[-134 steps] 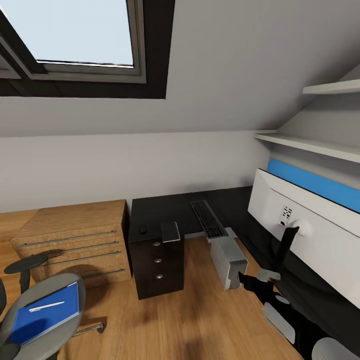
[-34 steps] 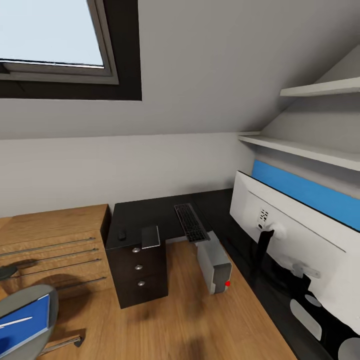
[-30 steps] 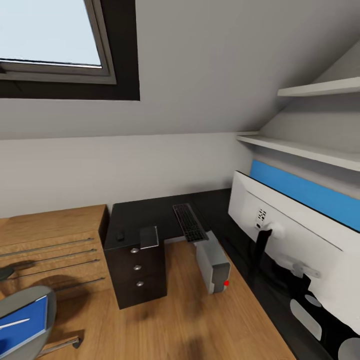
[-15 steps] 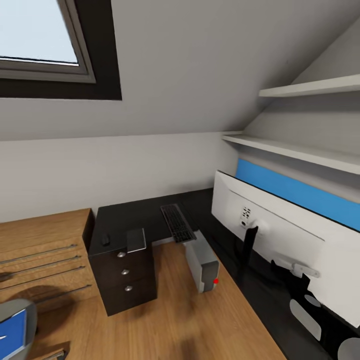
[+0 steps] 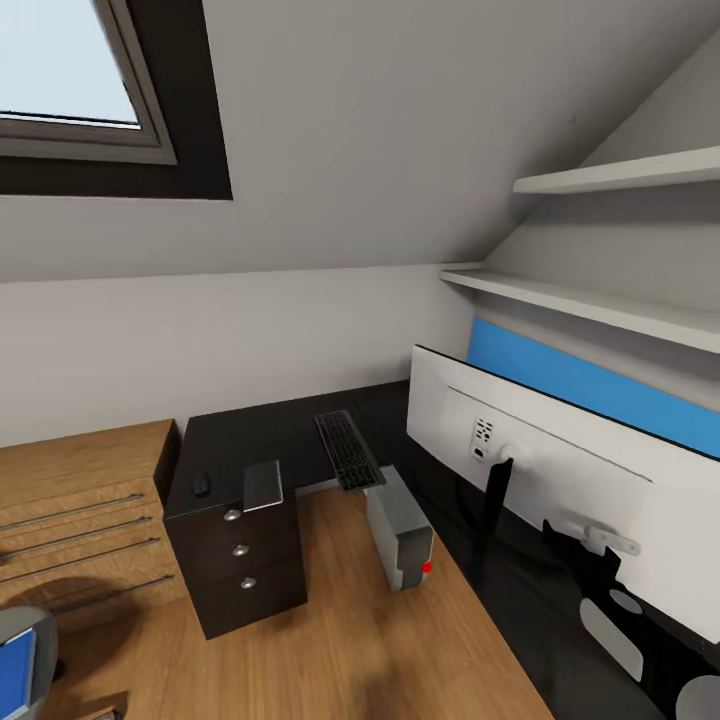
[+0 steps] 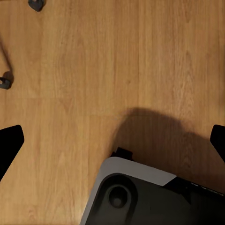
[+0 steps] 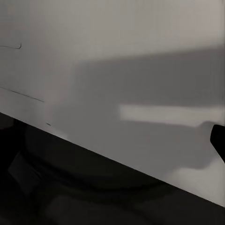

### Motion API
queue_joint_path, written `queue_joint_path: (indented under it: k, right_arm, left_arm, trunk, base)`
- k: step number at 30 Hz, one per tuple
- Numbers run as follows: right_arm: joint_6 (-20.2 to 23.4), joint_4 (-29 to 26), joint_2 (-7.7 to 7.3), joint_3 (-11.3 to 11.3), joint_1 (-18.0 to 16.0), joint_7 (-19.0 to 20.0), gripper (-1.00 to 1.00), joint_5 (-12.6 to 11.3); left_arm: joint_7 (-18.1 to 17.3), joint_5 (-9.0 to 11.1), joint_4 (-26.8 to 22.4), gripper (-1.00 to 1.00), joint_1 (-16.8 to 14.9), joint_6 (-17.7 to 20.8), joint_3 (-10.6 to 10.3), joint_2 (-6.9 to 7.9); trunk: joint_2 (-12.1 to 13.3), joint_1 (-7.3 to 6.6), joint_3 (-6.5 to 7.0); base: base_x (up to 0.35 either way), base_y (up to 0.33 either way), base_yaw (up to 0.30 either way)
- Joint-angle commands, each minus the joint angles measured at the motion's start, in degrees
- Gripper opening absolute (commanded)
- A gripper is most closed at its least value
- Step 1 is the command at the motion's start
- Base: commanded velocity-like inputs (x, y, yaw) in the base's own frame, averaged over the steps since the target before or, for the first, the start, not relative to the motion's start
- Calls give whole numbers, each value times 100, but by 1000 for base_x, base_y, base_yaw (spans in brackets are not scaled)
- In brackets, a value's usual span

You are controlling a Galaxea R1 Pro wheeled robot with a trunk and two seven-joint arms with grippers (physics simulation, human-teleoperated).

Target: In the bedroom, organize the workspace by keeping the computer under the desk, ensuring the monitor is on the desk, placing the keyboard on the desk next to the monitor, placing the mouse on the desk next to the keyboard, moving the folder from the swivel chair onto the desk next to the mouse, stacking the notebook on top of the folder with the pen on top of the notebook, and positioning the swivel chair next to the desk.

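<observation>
From where I stand, the robot is between steps: it faces the desk corner and carries nothing that I can see.

The long matt black L-shaped worktop [image 5: 270, 435] runs from the middle of the head view to the lower right. On it lies the slim black keyboard with dark keys [image 5: 345, 449], near the centre. The small dark rounded mouse [image 5: 201, 485] and the thin dark grey notebook [image 5: 263, 484] rest at the left end, above the black drawer unit with silver knobs [image 5: 245, 565]. The wide monitor with a white back [image 5: 560, 490] stands at the right on its thin black stand. The light grey boxy computer tower [image 5: 400, 530] stands on the light wood floor [image 5: 340, 640] beside the worktop edge. A piece of the bright blue folder [image 5: 15, 665] shows at the lower left edge, on the grey chair seat.

I judge that fetching the folder comes next, which calls for a turn back towards the lower left.

The left gripper [image 6: 112, 143] is spread wide over bare floor. For the right gripper I cannot tell; one dark fingertip [image 7: 219, 140] shows close against the monitor's white back.

Open floor lies in the lower middle; the tower and drawer unit narrow it.
</observation>
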Motion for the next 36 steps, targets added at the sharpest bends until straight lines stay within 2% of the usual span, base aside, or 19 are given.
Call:
queue_joint_path:
  k: [1, 4, 29, 36]
  right_arm:
    - [-33, -4, -9, 45, -7, -41, 100, -47]
    - [-27, -4, -9, 40, -7, -47, 100, -52]
    - [-33, -4, -18, 31, -7, -62, 100, -45]
    - [-142, 149, -18, 16, -9, -64, 100, -47]
  left_arm:
    - [34, 27, 0, 100, -3, -16, -49, 0]
    - [34, 29, 0, 100, -3, -16, -47, 0]
    - [76, 41, -9, 100, -4, -14, -5, 0]
    - [41, 28, -9, 100, -2, -15, -31, -8]
  trunk:
    - [-10, 3, -9]
    - [-10, 3, -9]
    - [-1012, 552, -457]
    - [-1012, 552, -457]
  base:
    - [1, -1, 0]
    - [0, 0, 0]
    - [0, 0, 0]
    - [0, 0, 0]
